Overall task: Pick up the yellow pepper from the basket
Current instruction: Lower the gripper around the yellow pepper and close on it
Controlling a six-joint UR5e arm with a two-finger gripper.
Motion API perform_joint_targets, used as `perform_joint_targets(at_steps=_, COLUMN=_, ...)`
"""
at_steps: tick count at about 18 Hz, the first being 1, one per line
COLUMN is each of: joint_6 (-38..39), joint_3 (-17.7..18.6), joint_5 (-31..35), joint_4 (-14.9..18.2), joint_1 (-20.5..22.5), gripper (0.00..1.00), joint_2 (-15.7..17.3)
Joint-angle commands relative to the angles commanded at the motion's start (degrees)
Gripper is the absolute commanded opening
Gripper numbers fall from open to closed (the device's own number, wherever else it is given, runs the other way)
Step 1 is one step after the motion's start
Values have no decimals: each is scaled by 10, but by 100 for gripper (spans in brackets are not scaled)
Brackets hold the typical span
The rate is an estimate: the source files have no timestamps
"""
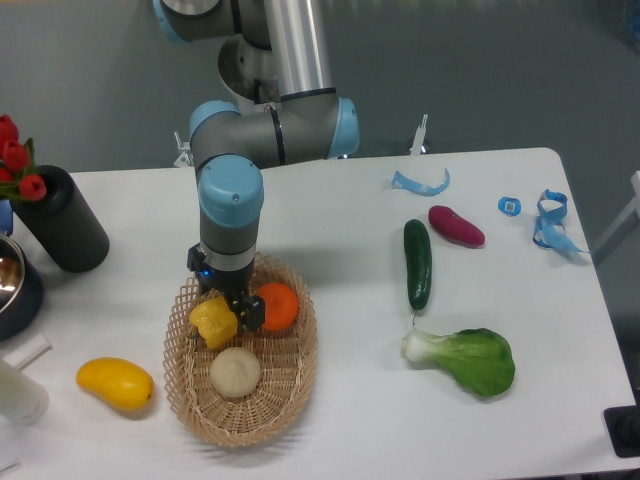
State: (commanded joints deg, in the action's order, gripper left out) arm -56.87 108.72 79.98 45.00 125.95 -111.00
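The upper part of the arm [270, 60] runs out of the top edge. At the left edge, a metal bowl [12, 285] and a white object [20, 385] are cut off, and only part of a bunch of red flowers [15, 160] shows above a black cylinder [65, 220]. At the right edge, a dark object [625, 430] in the lower corner is cropped and cannot be identified.

The gripper [225, 310] points straight down into the basket [240, 425], and the wrist above it hides most of the fingers. Dark finger parts show on the right side of the yellow pepper [213, 322], between it and the orange [277, 305]; part of the other finger shows at the wrist's left, behind the pepper. Whether the fingers are apart or closed on the pepper cannot be told from this view, though the gripper sits directly at the pepper's top.

The yellow pepper lies in the far left part of the basket, with the orange just beside it on the right and a pale round fruit [235, 372] nearer the camera.

Outside the basket, on the white table [350, 400], lie a yellow mango-like fruit [115, 385], a cucumber [417, 263], a bok choy [465, 358], a purple sweet potato [456, 225] and some blue clips [550, 220].
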Motion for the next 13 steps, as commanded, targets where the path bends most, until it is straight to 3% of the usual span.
perform_joint_targets(at_steps=6, joint_6=0, joint_3=-2, joint_5=0, joint_4=0, joint_1=-2, gripper=100, joint_2=-5)
perform_joint_targets(at_steps=7, joint_6=0, joint_3=-3, joint_5=0, joint_4=0, joint_1=-2, gripper=93, joint_2=-6)
perform_joint_targets(at_steps=9, joint_6=1, joint_3=-4, joint_5=2, joint_4=0, joint_1=-2, gripper=64, joint_2=-6)
perform_joint_targets(at_steps=10, joint_6=1, joint_3=-5, joint_5=2, joint_4=0, joint_1=-2, gripper=56, joint_2=-6)
perform_joint_targets(at_steps=13, joint_6=-2, joint_3=-10, joint_5=2, joint_4=-1, joint_1=-1, gripper=45, joint_2=-7)
